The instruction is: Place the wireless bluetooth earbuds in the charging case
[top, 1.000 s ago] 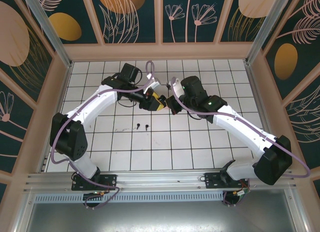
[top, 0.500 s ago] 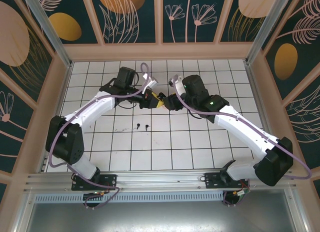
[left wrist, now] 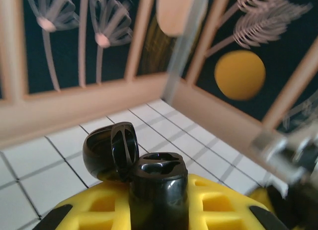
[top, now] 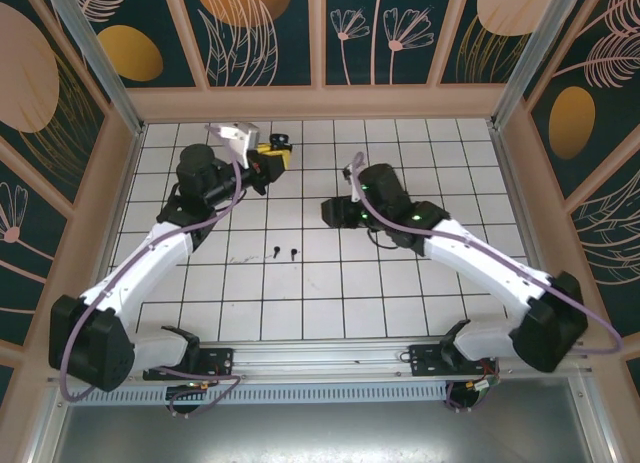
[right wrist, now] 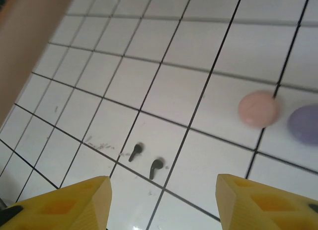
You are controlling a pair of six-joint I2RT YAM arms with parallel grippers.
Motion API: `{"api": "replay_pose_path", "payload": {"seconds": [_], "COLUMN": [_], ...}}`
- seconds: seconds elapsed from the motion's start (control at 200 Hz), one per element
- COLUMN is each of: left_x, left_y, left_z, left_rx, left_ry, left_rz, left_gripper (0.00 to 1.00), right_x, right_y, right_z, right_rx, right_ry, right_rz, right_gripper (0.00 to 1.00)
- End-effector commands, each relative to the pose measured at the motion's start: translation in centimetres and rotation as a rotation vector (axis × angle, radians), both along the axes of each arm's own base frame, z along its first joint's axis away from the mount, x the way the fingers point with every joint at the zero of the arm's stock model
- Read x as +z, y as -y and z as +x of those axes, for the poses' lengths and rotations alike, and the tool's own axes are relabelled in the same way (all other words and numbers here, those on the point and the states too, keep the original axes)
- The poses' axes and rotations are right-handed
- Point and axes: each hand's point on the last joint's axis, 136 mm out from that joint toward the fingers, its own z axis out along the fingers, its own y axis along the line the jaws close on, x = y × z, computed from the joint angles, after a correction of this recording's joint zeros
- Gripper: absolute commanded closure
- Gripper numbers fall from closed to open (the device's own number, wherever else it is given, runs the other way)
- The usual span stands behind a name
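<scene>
While the left tool (top: 274, 153) pinches the black charging case (left wrist: 158, 183), lid open, above the far tiles | right tool (right wrist: 161, 192) spread, empty, over the desk (top: 400, 283) | two black earbuds (right wrist: 135, 152) side by side beneath it | pink disc (right wrist: 257, 109) just beside lilac disc (right wrist: 304, 123)

White shells and black joint housings are seen on the left arm (top: 140, 268) and right arm (top: 480, 258). Lilac cables (top: 612, 328) are looped alongside, and yellow latticed jaws are fitted.
</scene>
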Motion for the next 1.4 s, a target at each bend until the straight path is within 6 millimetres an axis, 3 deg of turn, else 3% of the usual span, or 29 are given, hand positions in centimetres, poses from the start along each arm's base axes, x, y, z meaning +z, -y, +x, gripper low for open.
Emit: {"api": "replay_pose_path", "payload": {"seconds": [0.0,0.165,0.365,0.505,0.656,1.396], "left_x": [3.7,4.2,4.3,4.2,4.2,3.2], "left_y": [-3.5,-6.1,-8.6,-10.0,-11.0,-11.8], "left_z": [1.5,2.5,3.8,4.2,4.2,4.0], "left_rx": [0.221,0.372,0.477,0.513,0.532,0.547], "left_ry": [0.095,0.099,0.089,0.092,0.092,0.091], "left_rz": [-0.14,-0.184,-0.192,-0.202,-0.214,-0.226], "left_gripper": [1.0,1.0,1.0,1.0,1.0,1.0], "right_x": [-1.9,-6.0,-10.0,-12.2,-14.3,-17.2], "right_y": [-2.9,-7.4,-10.3,-11.7,-11.9,-13.9], "right_z": [0.4,0.2,0.5,0.3,0.1,0.2], "right_rx": [-0.082,-0.12,-0.221,-0.273,-0.317,-0.323], "right_ry": [-0.1,-0.237,-0.34,-0.382,-0.425,-0.5], "right_rz": [0.034,-0.055,-0.186,-0.263,-0.329,-0.378], "right_gripper": [0.43,0.47,0.54,0.57,0.63,0.67]}}
